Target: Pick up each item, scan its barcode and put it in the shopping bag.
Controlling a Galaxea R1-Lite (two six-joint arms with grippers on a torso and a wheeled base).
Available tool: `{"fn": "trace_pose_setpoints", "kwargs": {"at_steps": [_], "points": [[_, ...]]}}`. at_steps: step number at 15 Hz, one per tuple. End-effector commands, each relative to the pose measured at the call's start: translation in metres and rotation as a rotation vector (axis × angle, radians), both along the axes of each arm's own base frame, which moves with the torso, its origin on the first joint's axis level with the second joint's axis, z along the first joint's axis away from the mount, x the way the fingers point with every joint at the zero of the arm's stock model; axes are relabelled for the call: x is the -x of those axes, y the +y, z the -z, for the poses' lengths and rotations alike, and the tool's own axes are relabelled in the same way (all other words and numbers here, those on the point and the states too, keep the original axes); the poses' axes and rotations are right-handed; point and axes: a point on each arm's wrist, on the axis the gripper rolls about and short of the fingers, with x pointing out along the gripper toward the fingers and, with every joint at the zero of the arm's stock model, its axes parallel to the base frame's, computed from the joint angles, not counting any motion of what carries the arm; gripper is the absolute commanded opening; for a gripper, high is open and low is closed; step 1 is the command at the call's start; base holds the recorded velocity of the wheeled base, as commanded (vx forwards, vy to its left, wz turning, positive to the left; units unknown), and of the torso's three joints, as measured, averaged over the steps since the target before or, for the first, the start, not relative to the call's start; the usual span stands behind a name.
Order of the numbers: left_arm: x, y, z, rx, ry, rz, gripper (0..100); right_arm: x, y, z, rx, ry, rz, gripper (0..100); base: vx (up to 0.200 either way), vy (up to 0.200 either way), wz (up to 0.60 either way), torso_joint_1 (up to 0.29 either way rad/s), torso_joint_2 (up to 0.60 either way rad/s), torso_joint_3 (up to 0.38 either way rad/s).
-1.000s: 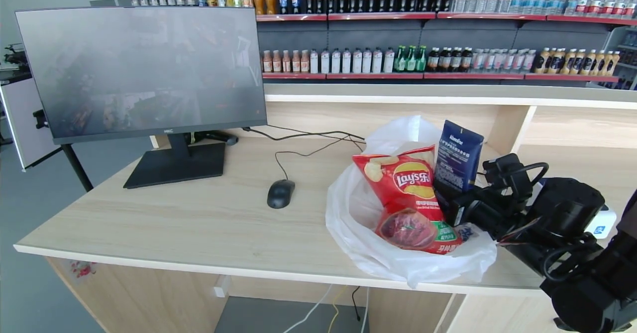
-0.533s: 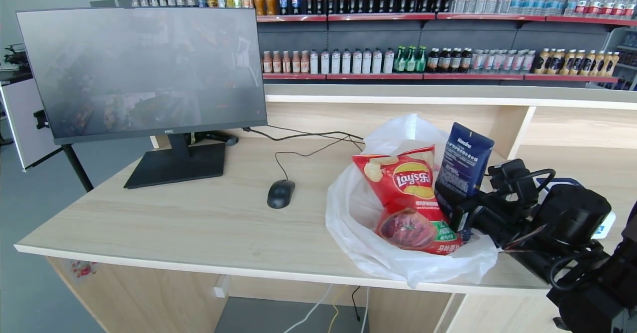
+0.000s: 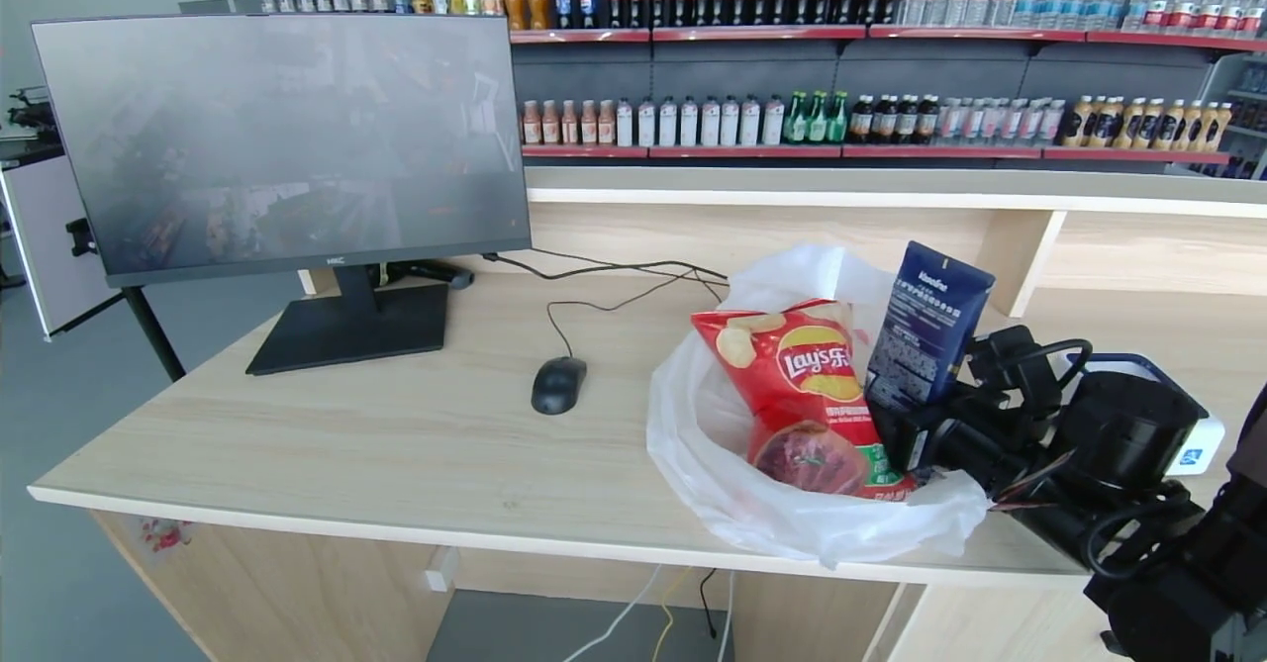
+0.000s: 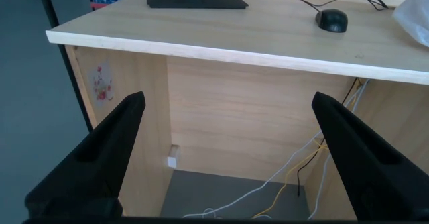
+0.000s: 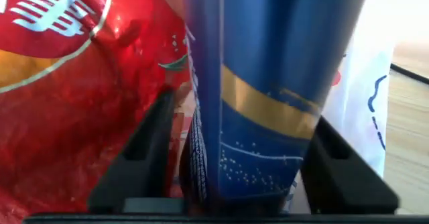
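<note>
In the head view the right pincer (image 3: 896, 426) releases the blue pouch (image 3: 930, 321) upright at the shopping bag (image 3: 693, 434) mouth on the bench (image 3: 396, 434), beside the red chip bag (image 3: 802, 375); the left wrist view shows the left pincer (image 4: 228, 103) spread wide, below the bench edge; the right wrist view shows the blue pouch between the fingers (image 5: 147, 143).

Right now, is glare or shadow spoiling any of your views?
Head view: the dark monitor mirrors the room faintly; the chip bag shows small highlights. Right wrist view: soft sheen on the blue pouch. Left wrist view: shade under the counter, its top evenly lit.
</note>
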Motion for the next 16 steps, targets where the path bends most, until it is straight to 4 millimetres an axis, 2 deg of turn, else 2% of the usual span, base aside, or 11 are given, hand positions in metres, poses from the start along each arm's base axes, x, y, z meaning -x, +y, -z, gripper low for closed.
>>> {"fn": "trace_pose_setpoints", "kwargs": {"at_steps": [1, 9, 16], "points": [[0.0, 0.0, 0.0, 0.0, 0.0, 0.0, 100, 0.001, -0.001, -0.006, -0.006, -0.029, 0.005, 100, 0.0, 0.0, 0.0, 0.0, 0.0, 0.0], [0.0, 0.0, 0.0, 0.0, 0.0, 0.0, 100, 0.009, -0.006, -0.025, -0.022, -0.089, 0.014, 100, 0.0, 0.0, 0.0, 0.0, 0.0, 0.0], [0.0, 0.0, 0.0, 0.0, 0.0, 0.0, 100, 0.028, -0.01, -0.039, -0.03, -0.125, 0.016, 100, 0.0, 0.0, 0.0, 0.0, 0.0, 0.0]]}}
